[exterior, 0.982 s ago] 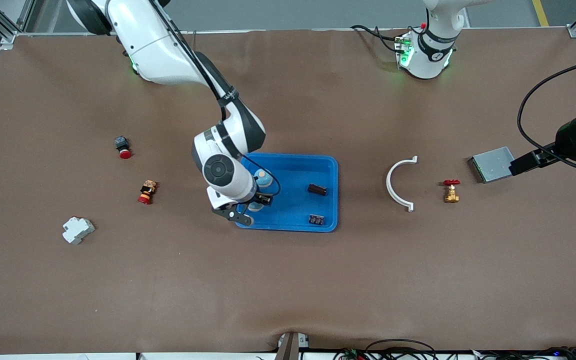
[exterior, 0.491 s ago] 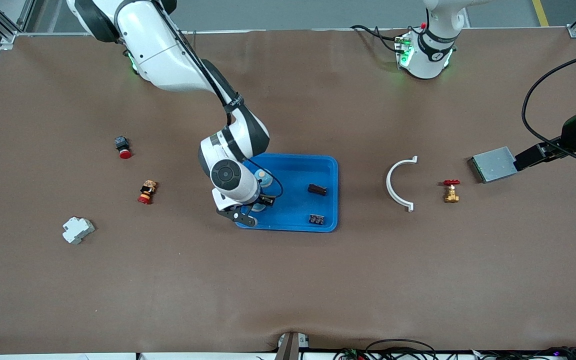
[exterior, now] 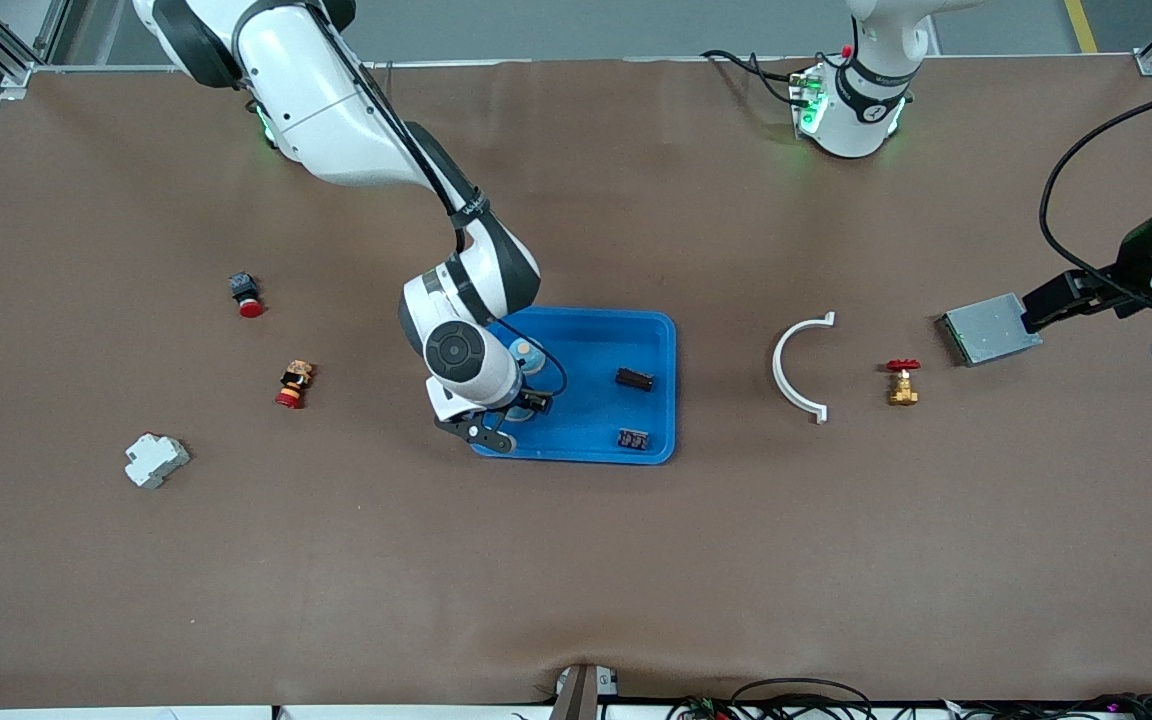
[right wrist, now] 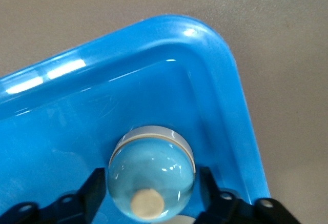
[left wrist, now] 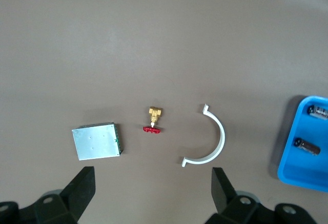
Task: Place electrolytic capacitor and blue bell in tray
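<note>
The bright blue tray (exterior: 586, 335) lies mid-table. The blue bell (exterior: 527, 355), a pale blue dome with a beige button, rests in the tray near its corner toward the right arm's end. In the right wrist view the bell (right wrist: 151, 175) sits on the tray floor (right wrist: 77, 121). My right gripper (right wrist: 151, 196) is open, its fingers on either side of the bell with a thin gap. The dark cylindrical capacitor (exterior: 634, 379) lies in the tray. It also shows in the left wrist view (left wrist: 307, 146). My left gripper (left wrist: 152, 190) is open and empty, high over the table by the grey box.
A small black part (exterior: 633, 438) also lies in the tray. A white half-ring (exterior: 798, 366), a brass valve (exterior: 902, 383) and a grey metal box (exterior: 986, 328) lie toward the left arm's end. Two red buttons (exterior: 245, 294) (exterior: 293, 384) and a white block (exterior: 155, 460) lie toward the right arm's end.
The right hand has come down slightly over the tray corner. The left gripper has drifted toward the robots' bases. The bell has not moved.
</note>
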`<state>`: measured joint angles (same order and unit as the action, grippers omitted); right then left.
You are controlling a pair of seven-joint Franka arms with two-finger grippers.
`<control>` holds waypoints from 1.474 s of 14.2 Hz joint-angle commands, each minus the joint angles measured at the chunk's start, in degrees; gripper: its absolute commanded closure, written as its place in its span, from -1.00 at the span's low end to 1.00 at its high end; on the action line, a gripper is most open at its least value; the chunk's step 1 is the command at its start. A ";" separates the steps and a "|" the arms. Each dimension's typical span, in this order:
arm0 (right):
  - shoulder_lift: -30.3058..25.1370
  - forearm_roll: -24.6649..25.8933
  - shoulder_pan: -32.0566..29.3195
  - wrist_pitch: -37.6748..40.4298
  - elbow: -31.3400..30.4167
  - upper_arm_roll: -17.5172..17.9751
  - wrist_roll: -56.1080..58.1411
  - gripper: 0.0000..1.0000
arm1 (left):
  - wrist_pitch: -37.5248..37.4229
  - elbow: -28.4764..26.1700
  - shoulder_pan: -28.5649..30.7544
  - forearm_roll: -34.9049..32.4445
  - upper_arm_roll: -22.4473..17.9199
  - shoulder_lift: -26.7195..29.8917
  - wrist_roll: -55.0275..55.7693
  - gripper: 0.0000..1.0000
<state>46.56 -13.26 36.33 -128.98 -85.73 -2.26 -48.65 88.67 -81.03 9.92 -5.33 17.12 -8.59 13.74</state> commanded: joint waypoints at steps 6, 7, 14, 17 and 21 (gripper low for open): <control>-8.31 -0.01 -0.91 13.81 1.53 -0.72 0.84 -1.00 | 2.22 -10.56 -9.31 1.46 -10.35 10.00 -9.07 -1.00; -11.29 -0.10 -1.87 17.85 1.53 -0.73 1.97 -1.00 | 2.21 -10.47 -9.22 1.90 -10.27 9.82 -9.17 -1.00; -32.73 -0.54 -8.81 44.84 0.30 -0.73 11.98 -1.00 | 2.04 -10.29 -9.04 1.99 -10.35 9.56 -9.78 -1.00; -41.97 -0.36 -15.04 51.27 -2.42 -0.81 20.85 -1.00 | 1.86 -10.29 -8.87 1.99 -10.35 9.64 -9.96 -1.00; -52.17 1.74 -25.76 53.31 -10.84 -0.90 35.88 -1.00 | 1.07 -10.21 -8.78 1.90 -10.44 9.73 -10.13 -1.00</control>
<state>0.43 -12.67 15.26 -74.57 -89.04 -4.16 -18.73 90.34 -90.72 0.81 -4.59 6.92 0.05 5.48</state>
